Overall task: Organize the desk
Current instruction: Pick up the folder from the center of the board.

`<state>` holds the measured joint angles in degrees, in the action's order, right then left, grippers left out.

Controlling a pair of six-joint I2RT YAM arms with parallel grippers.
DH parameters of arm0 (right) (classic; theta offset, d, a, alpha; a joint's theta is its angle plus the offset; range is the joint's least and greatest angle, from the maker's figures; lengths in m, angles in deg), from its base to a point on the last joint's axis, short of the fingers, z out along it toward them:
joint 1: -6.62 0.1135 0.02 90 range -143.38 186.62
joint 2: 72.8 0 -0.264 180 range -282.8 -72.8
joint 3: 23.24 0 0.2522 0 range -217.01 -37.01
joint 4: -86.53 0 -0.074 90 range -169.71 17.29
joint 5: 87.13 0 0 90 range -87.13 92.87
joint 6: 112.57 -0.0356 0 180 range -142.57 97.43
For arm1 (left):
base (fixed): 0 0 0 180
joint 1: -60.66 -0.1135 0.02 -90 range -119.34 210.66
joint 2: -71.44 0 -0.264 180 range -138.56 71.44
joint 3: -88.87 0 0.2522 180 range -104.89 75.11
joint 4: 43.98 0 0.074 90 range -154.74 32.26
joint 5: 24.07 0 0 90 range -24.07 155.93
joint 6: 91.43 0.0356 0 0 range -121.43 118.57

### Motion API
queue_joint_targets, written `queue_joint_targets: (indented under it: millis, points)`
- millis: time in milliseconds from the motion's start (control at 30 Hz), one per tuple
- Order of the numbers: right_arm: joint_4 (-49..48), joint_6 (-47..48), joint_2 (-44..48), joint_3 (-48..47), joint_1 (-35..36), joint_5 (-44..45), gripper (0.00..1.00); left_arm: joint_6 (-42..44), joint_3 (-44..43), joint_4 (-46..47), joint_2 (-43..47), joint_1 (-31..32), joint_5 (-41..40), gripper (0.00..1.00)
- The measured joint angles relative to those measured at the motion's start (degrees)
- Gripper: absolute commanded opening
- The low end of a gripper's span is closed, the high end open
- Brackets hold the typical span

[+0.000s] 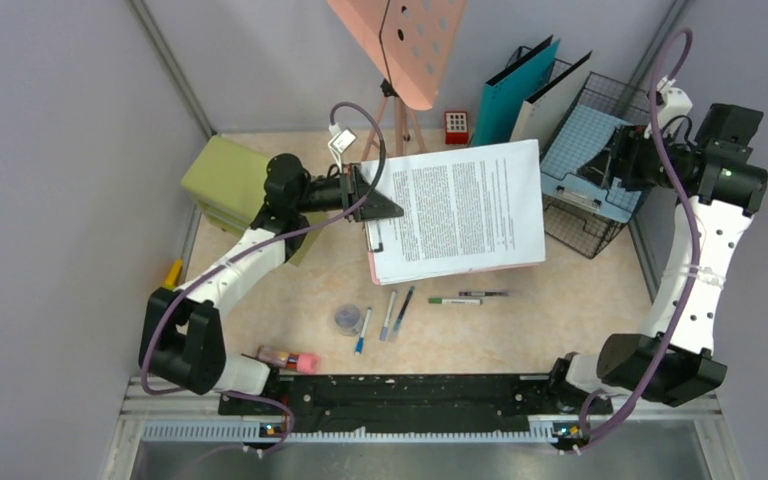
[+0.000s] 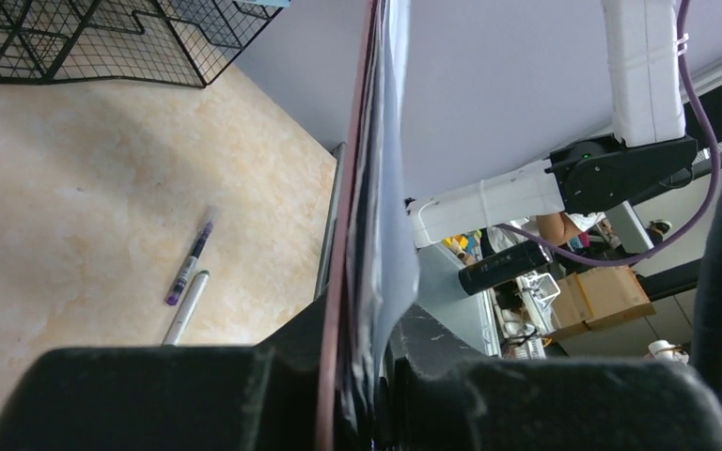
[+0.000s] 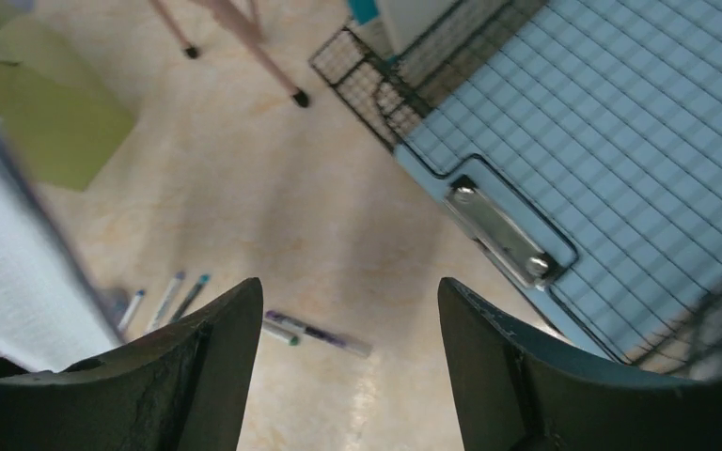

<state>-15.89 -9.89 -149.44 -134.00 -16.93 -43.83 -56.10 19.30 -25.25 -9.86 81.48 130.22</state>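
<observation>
**Left fingers clamped on the clipboard, right fingers apart near the basket**

The left fingers (image 1: 380,203) were closed on the left edge of a clipboard (image 1: 465,210) that carried printed sheets, and they held it off the table (image 1: 570,310). In the left wrist view we saw the board edge-on, pinched between the two black fingers (image 2: 150,404). The table, pale beige and marbled, lay between the grey walls and under both arms.

The right fingers (image 3: 197,376) stood wide apart and held nothing. They hung near the clip end of a blue clipboard (image 3: 620,141), which lay in a black wire basket (image 1: 572,228) at the back right of the table. Its metal clip (image 3: 498,235) was at the end nearest to the fingers.

Several pens (image 1: 397,313) lay on the table in front of the held clipboard, close to each other. A green pen (image 1: 455,300) and a dark marker (image 1: 483,293) lay a little to their right. A small round thing (image 1: 347,319) lay just beside the left pens; we could not tell what it was. A green cabinet (image 1: 225,180) stood at the left wall, and a pink perforated stand (image 1: 410,40) rose at the back.
</observation>
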Motion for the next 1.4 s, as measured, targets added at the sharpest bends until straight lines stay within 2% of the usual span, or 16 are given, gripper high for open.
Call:
queue_joint_targets:
  millis: [233,367,467,700,967,1233,1400]
  points:
    - [-4.37,-4.37,0.61,-1.75,-0.7,20.0,0.69,1.11,-4.46,-11.41,0.92,0.59,-3.8,0.0]
    - [-8.98,-6.67,0.61,-1.73,-1.44,28.57,0.69,0.76,-10.05,-18.58,0.0,2.12,-9.29,0.0]
    - [-12.28,-8.0,0.61,-1.7,-1.77,32.83,0.69,-2.4,-14.45,-19.06,-2.49,3.8,-11.45,0.0]
    - [-17.0,-9.84,-1.25,-1.14,-3.32,37.79,0.69,-9.64,-27.71,-20.92,-13.86,9.68,-15.17,0.0]
    - [-20.92,-12.46,-5.01,3.34,-6.56,38.97,0.66,-11.72,-41.29,-25.29,-23.39,12.72,-18.53,0.0]
    - [-25.11,-14.29,-7.43,10.12,-7.08,38.77,0.57,-12.9,-42.32,-25.49,-24.17,12.96,-19.47,0.0]
    - [-27.12,-15.69,-8.07,12.39,-7.1,37.35,0.41,-13.7,-37.09,-24.65,-22.32,13.22,-19.76,0.0]
